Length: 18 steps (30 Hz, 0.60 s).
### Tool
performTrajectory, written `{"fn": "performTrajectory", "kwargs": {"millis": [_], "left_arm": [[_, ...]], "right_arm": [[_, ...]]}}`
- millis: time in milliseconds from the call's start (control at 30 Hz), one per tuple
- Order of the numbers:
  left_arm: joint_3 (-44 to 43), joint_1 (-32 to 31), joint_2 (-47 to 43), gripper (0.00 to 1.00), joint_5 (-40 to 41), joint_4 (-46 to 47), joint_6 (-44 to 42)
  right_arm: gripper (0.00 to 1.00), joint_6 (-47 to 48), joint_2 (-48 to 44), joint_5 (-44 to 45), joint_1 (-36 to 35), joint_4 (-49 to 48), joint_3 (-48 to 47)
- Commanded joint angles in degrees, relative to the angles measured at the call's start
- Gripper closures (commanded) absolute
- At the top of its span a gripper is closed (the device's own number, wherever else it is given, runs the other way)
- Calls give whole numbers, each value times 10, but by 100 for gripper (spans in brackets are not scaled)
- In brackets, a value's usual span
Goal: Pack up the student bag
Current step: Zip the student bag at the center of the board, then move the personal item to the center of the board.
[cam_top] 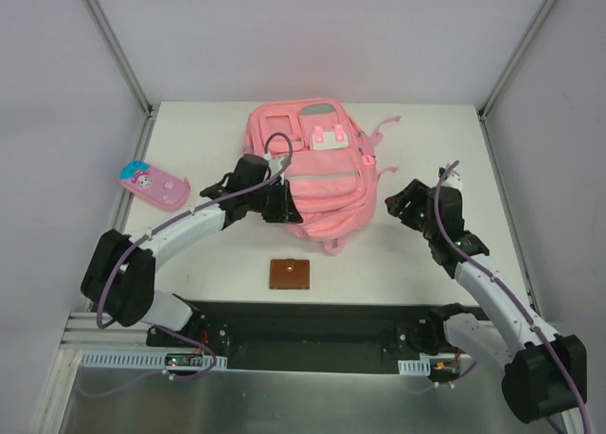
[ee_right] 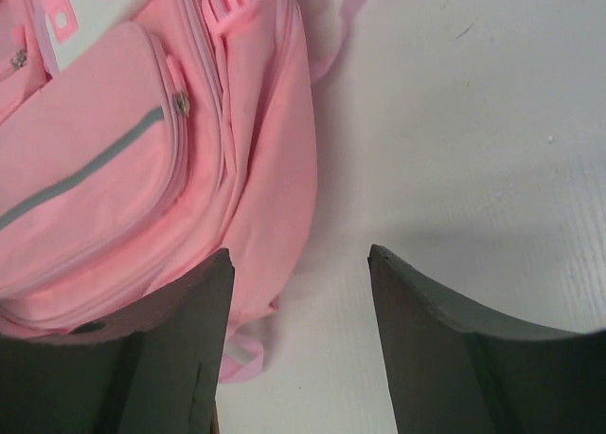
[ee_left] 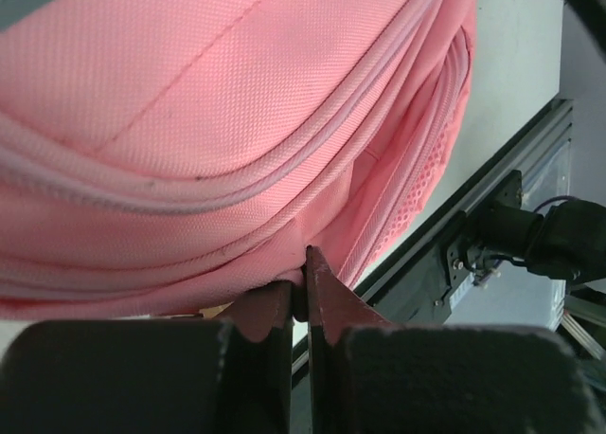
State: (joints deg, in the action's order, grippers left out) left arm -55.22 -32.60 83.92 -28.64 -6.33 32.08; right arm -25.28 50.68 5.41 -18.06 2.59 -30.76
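Left end effector (ee_left: pixel 301 284) - clenched, tips pressed together on a thin fold of pink fabric at a seam of the student bag (cam_top: pixel 317 173). Seen from the left wrist, the bag fills most of the frame above the tips, with zipper lines running across it. From the top view this end effector sits at the bag's 8 o'clock edge, its arm reaching in from the 7 o'clock side of the table (cam_top: pixel 208 263).

Right end effector (ee_right: pixel 298 254) - released, fingers spread wide with nothing between them but bare table. Its left finger sits just beside the bag's side edge; contact cannot be told. From the top view it hovers at the bag's 3 o'clock, near but apart.

The bag lies flat toward the table's 12 o'clock side, front pockets up, with the grey reflective strip (ee_right: pixel 85 169) across the pocket. Pink straps (cam_top: pixel 383 135) trail off at its 2 o'clock.

Small pink cartoon pencil case (cam_top: pixel 153 184) lies at the bag's 9 o'clock, well apart, near the table's left edge. Flat brown square item (cam_top: pixel 290 274) lies at the bag's 6 o'clock, apart from it, between the two arms.
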Motion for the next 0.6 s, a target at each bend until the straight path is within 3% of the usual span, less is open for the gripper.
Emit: {"fn": "performTrajectory", "kwargs": {"millis": [0,200,267,367,433,567], "left_arm": [[32,2,-97,100,20,2,-21],[33,108,-119,100,-5,-2,-15],[8,144,-115,100,-20,-18,-32],[-19,166,-110,100,-34,-22,-42],[-46,168,-103,100,-40,-31,-45],[-73,168,-90,100,-17,-43,-50]], "right_arm": [[39,34,28,-44,19,-1,-51],[40,49,65,-115,33,-15,-70],[45,58,69,-206,33,-70,-62],[43,49,68,-294,5,-123,-32],[38,42,58,-288,-31,-108,-12],[36,5,50,-203,-169,-77,22]]}}
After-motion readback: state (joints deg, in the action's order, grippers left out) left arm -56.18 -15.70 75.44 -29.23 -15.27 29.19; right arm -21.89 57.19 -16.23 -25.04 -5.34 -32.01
